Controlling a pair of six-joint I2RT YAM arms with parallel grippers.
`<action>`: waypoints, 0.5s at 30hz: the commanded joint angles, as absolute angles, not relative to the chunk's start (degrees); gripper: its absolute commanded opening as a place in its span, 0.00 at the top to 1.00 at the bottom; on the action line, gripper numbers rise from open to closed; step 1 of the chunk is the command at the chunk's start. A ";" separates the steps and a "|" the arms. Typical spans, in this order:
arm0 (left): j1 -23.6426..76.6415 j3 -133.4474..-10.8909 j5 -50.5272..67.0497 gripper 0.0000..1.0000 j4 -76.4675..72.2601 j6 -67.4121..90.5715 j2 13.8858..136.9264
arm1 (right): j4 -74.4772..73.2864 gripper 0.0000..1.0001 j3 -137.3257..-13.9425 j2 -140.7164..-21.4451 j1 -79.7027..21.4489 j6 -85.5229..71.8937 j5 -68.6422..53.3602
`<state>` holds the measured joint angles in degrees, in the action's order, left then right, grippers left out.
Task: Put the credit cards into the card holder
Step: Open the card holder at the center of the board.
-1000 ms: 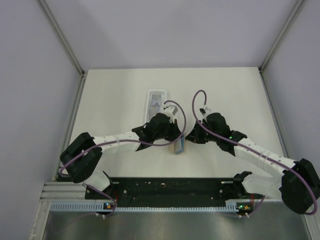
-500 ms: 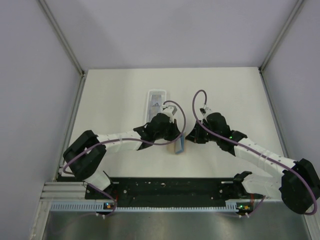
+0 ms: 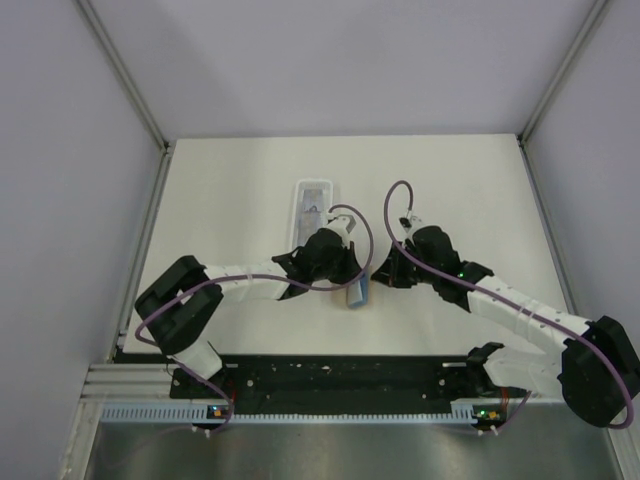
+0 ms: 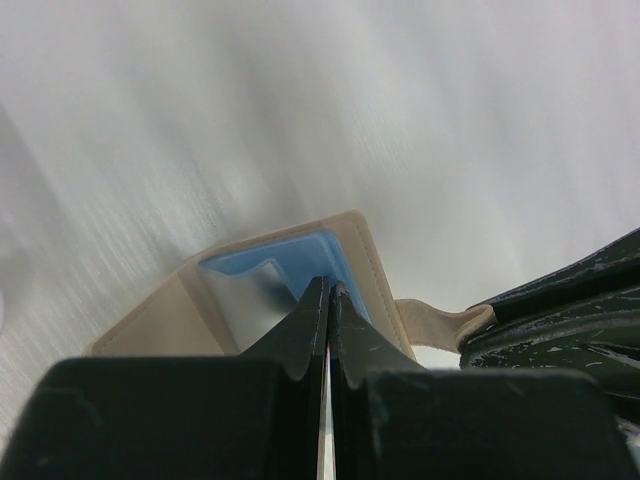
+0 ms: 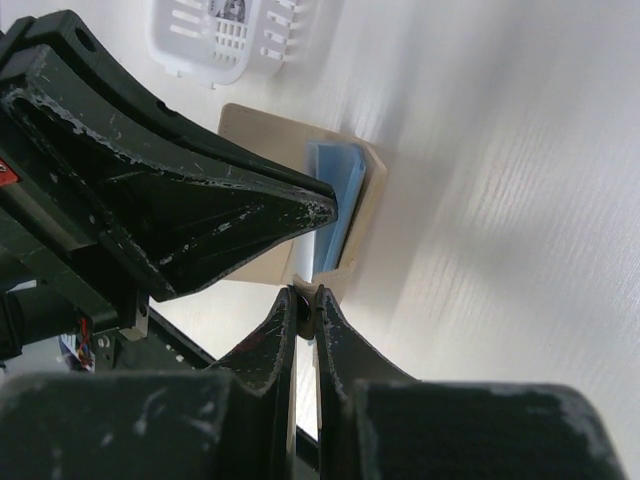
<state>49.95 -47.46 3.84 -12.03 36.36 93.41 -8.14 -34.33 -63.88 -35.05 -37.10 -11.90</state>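
Card [image 4: 324, 440] is judged pretty thin, light, stiff and slick, so it's best pinched flat across its faces near the rear edge, with the front left free to slide in. A pale sliver, taken to be its edge, is clamped in the closed left tool [image 4: 328, 290], tips poked into the blue pocket of the holder [image 4: 190, 320], held open above the worktop [image 4: 400, 120] just ahead. The floppy holder is steadied by its tab [image 4: 440, 322], nipped in the right tool [image 5: 303, 297], angled in low from opposite.
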 commanded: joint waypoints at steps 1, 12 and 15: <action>49.75 -47.99 4.31 1.00 -14.06 36.65 94.30 | -5.98 1.00 -34.01 -63.99 -34.54 -37.27 -12.04; 49.66 -46.32 3.34 1.00 -12.04 37.88 95.71 | -6.68 1.00 -33.84 -63.28 -34.45 -37.79 -9.93; 49.57 -45.79 2.46 1.00 -10.99 37.97 95.19 | -7.21 1.00 -33.84 -63.02 -34.45 -37.79 -9.32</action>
<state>49.91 -46.87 3.57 -11.70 37.43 95.42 -8.16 -34.11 -63.92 -34.98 -37.39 -10.96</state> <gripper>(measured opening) 0.013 0.032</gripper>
